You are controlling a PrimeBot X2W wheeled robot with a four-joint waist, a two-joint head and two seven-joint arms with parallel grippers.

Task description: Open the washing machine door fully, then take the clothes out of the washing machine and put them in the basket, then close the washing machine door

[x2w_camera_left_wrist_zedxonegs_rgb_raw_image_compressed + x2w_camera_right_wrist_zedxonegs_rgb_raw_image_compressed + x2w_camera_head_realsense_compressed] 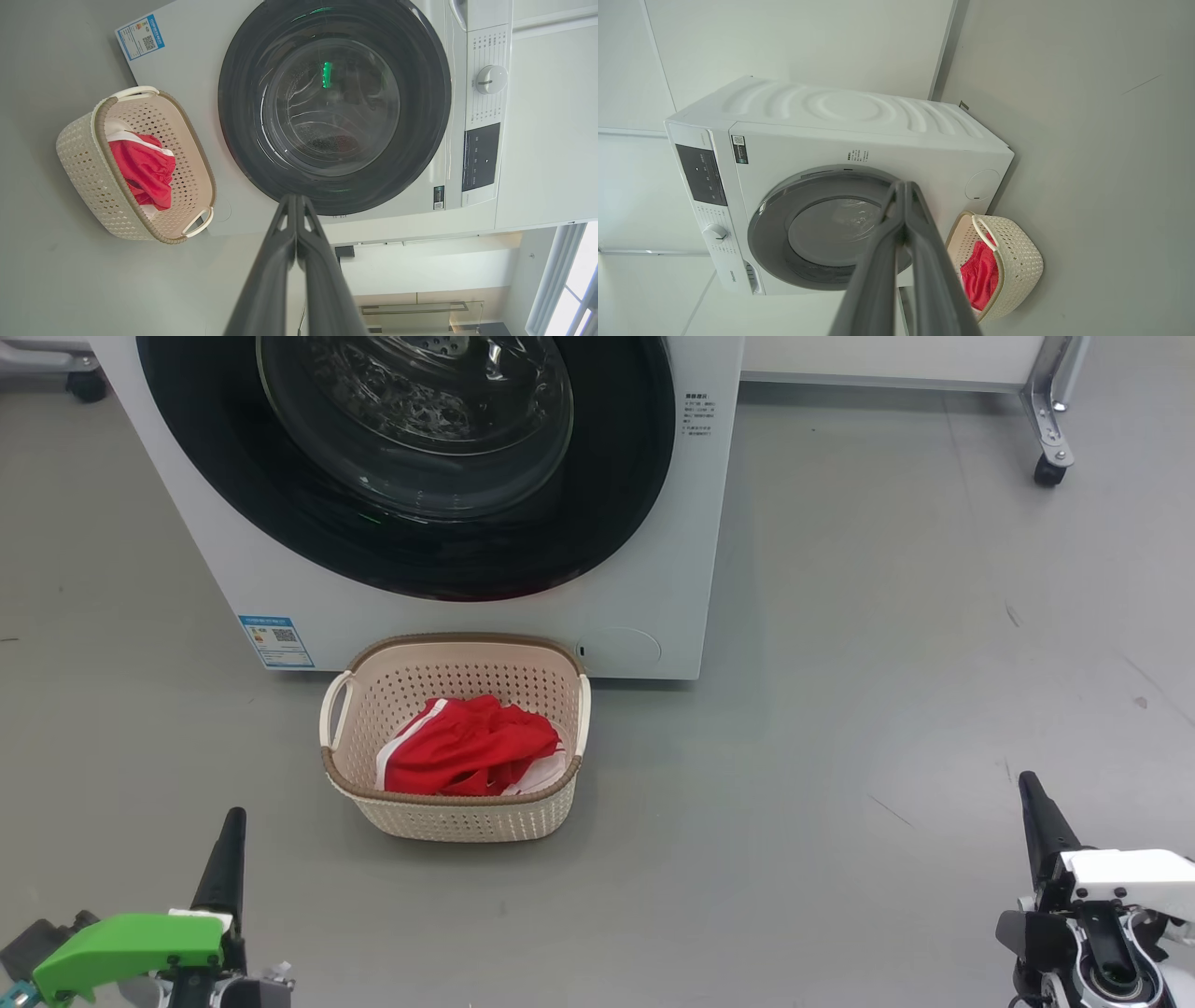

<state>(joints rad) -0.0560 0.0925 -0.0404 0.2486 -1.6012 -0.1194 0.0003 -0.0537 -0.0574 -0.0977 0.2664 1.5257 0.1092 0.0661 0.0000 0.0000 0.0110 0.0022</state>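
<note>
The door (415,448) sits closed on the washing machine (280,569). Red clothes (467,756) lie in the basket (467,821) just before it. The left gripper (231,831) and right gripper (1034,803) are clenched, empty (fingers pressed together).

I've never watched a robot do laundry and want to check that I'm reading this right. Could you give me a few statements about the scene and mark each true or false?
1. The clothes lie inside the basket. True.
2. The washing machine door stands wide open. False: it is shut.
3. The left gripper holds a red garment. False: it is shut on nothing, well apart from the basket.
4. The right gripper is shut and empty. True.
5. The basket stands on the floor just in front of the washing machine. True.
</note>
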